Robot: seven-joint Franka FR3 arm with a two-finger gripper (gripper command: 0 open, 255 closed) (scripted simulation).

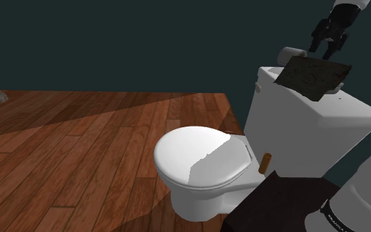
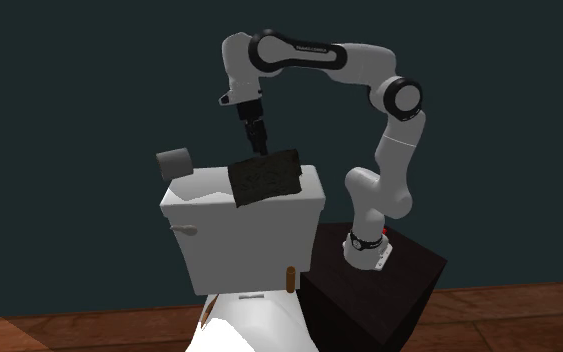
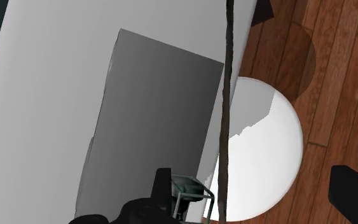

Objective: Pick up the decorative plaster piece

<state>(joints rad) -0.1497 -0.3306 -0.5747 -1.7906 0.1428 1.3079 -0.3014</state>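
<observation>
Nearest in the shoulder view, the dark stand (image 1: pixel 286 205) is sitting at five o'clock of the picture. The white arm (image 1: pixel 368 188) is standing on it at four o'clock. Just past the stand's far corner, a small brown peg (image 1: pixel 265 163) is standing upright close against the toilet. The closed white toilet lid (image 1: pixel 200 157) is lying at nine o'clock from that peg, above reddish wood floor planks (image 1: pixel 78 145) that are stretching toward nine o'clock.

Farther back, the white tank (image 1: pixel 322 128) is standing at two o'clock of the toilet lid. The decorative plaster piece (image 1: pixel 312 76), a thin dark mottled slab, is sitting tilted over the tank's top. Its upper edge is lying right beneath the gripper (image 1: pixel 328 46), which is hanging at twelve o'clock of it. Whether its lower edge is touching the tank I cannot tell.

In the wrist view the slab is showing edge-on as a thin dark line between the fingers (image 3: pixel 163 191), which are standing spread apart. It is running close by one finger and well apart from the other, so nothing is being clasped. Its grey shadow (image 3: pixel 152 121) is falling across the tank's top.

Beyond, a grey roll (image 1: pixel 289 51) is lying on the tank at ten o'clock of the slab, and a dark teal wall (image 1: pixel 144 46) is standing behind everything.
</observation>
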